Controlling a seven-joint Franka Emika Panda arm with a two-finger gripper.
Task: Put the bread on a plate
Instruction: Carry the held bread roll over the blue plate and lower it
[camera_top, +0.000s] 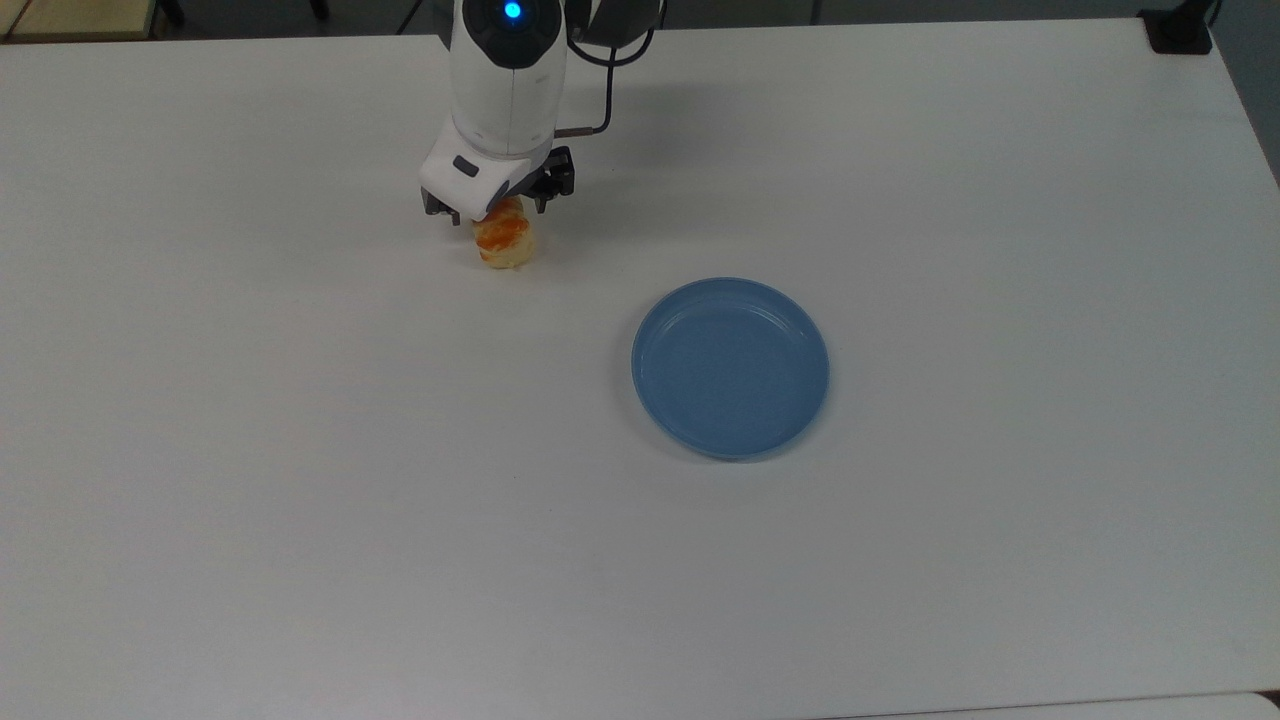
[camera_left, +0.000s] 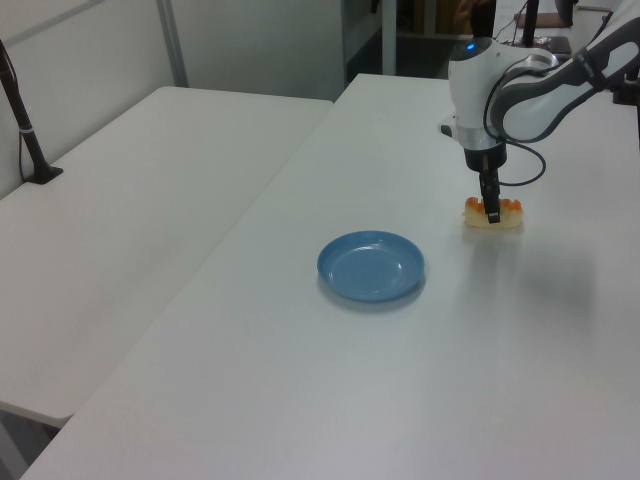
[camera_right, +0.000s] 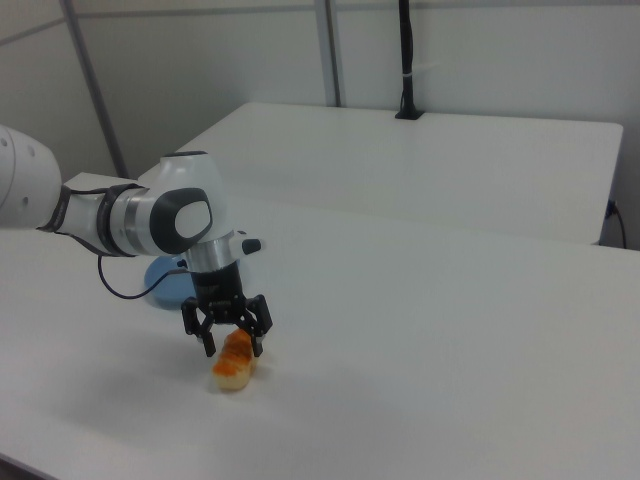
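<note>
Bread (camera_top: 504, 243) lies on the white table (camera_top: 300, 450), well apart from the blue plate (camera_top: 730, 368), toward the top view's upper left of it. Gripper (camera_right: 233, 348) is down over the bread's far end, fingers (camera_right: 208, 344) spread wide, one each side of the loaf, not gripping. Plate sits bare on the table, nothing touching it.

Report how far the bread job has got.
Done: the gripper is down at the bread, fingers open on either side of it. In hand: the grasp, not closed yet; the bread lies on the table. Left: grip, lift, carry it to the bare blue plate and set it down.
</note>
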